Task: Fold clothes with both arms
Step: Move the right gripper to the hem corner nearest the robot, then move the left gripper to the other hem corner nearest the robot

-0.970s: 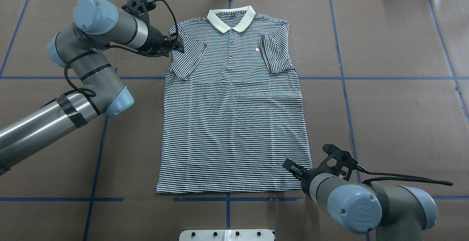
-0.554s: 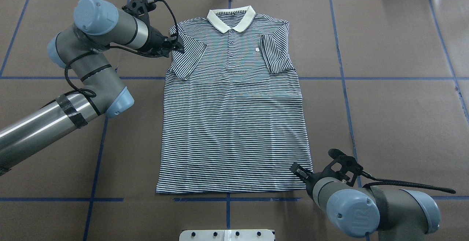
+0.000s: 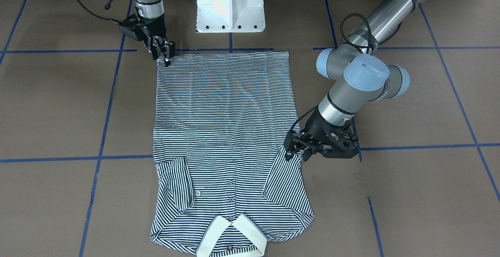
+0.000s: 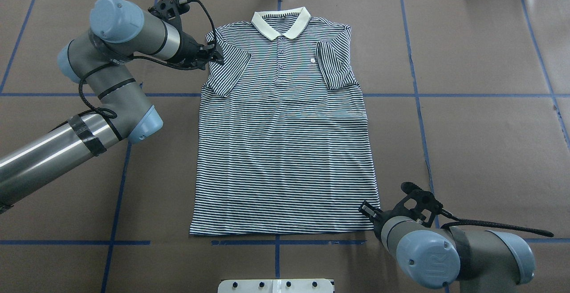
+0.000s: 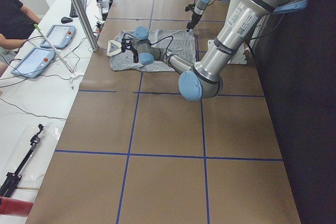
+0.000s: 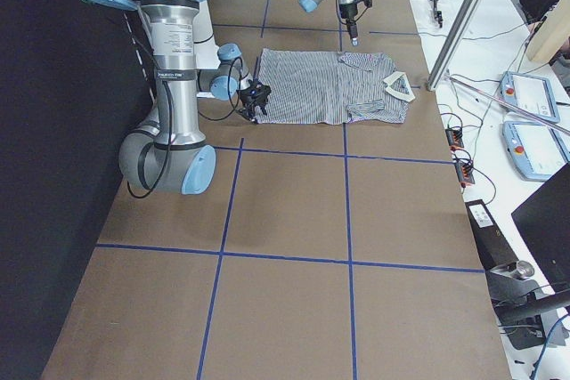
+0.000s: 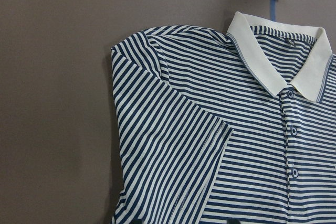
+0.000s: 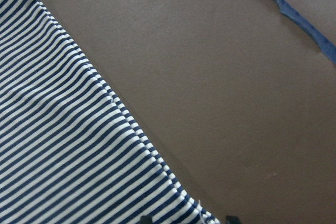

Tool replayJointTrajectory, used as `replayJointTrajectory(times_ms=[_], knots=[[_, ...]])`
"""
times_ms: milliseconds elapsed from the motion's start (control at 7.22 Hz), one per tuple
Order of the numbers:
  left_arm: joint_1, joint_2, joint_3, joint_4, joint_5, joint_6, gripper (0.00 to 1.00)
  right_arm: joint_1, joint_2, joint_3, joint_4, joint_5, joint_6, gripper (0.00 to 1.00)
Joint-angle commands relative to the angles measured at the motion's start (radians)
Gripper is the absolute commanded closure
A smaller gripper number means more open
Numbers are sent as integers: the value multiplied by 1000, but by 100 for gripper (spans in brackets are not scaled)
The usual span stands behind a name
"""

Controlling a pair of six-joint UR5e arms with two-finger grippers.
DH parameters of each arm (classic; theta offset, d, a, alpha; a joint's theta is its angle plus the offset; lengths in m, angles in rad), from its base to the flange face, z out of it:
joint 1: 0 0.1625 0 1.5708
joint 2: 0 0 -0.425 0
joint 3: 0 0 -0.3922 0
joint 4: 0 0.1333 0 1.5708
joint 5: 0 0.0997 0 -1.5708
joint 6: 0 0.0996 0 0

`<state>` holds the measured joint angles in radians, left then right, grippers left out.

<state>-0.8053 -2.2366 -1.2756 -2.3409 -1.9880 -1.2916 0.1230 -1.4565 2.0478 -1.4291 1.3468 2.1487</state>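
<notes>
The striped polo shirt [image 4: 285,150] lay flat and face up on the brown-papered table [image 4: 467,128], its long axis running straight away from me, cream collar [image 4: 280,21] at the far end and hem at the near end, both sleeves already turned in; my left gripper [image 3: 297,153] sat at the shirt's far left edge, just beside the folded sleeve, fingers apart and nothing held, as far as I could judge; my right gripper [image 4: 366,209] was low at the near right hem corner, its tips spread to either side of that corner in the wrist view, not yet closed; so each hand had one diagonal corner nearest it. Against a second before, my right gripper had slid rightward and nearer, off the cloth toward the corner's edge; my left had barely shifted, and the shirt had not moved.
</notes>
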Motion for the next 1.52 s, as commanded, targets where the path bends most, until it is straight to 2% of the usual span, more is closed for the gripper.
replayJointTrajectory(times_ms=[0, 277, 416, 554, 693, 831, 970, 1109, 1247, 1386], knots=[[0, -2, 1, 0, 0, -2, 38, 0, -1, 6, -1, 0, 0, 100], [5, -3, -11, 11, -2, -9, 38, 0, -1, 23, 1, 0, 0, 100], [9, 47, -93, 11, 5, -106, 38, 1, -8, 60, -1, 6, -1, 100], [53, 136, -257, 20, 21, -183, 38, 1, -11, 63, 1, 9, -1, 100], [140, 235, -403, 53, 128, -234, 38, 1, -12, 64, 1, 11, -1, 100], [269, 312, -553, 187, 276, -274, 37, 1, -12, 66, 1, 11, -1, 100], [404, 363, -697, 385, 410, -340, 37, 1, -12, 68, 1, 11, -1, 100], [484, 392, -744, 485, 458, -403, 37, 1, -12, 68, 1, 11, -1, 100], [577, 444, -739, 486, 509, -467, 37, 1, -12, 68, 1, 11, -1, 100], [601, 459, -740, 486, 541, -472, 37, 1, -15, 66, 1, 11, -1, 100]])
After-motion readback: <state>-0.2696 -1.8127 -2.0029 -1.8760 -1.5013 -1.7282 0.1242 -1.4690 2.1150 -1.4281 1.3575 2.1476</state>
